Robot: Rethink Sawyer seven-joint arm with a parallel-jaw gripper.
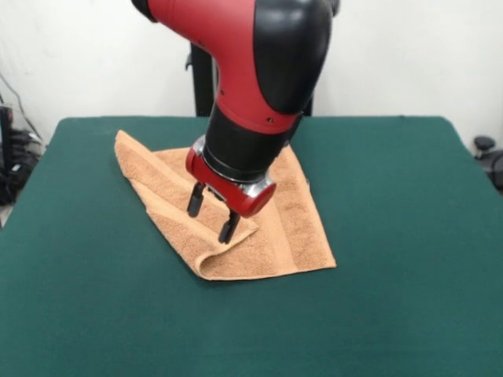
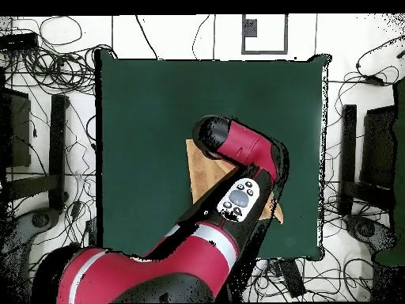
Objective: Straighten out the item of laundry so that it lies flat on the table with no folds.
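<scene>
Hovering just above the folded orange-tan towel (image 1: 236,212), the claw (image 1: 212,214) is seen with its two fingers apart and nothing held. The towel is found on the tabletop (image 1: 393,236) nearer its far edge, one flap doubled over toward the near fold. If both layers were pinched together, the fold could be dragged along rather than opened.

My towel (image 1: 291,228) is an orange-tan terry square, lying on the green table (image 1: 409,259) toward its far middle. It isn't flat: the left part is doubled over, with a rounded fold along the near left edge. A flat woven band runs near the right edge.
</scene>
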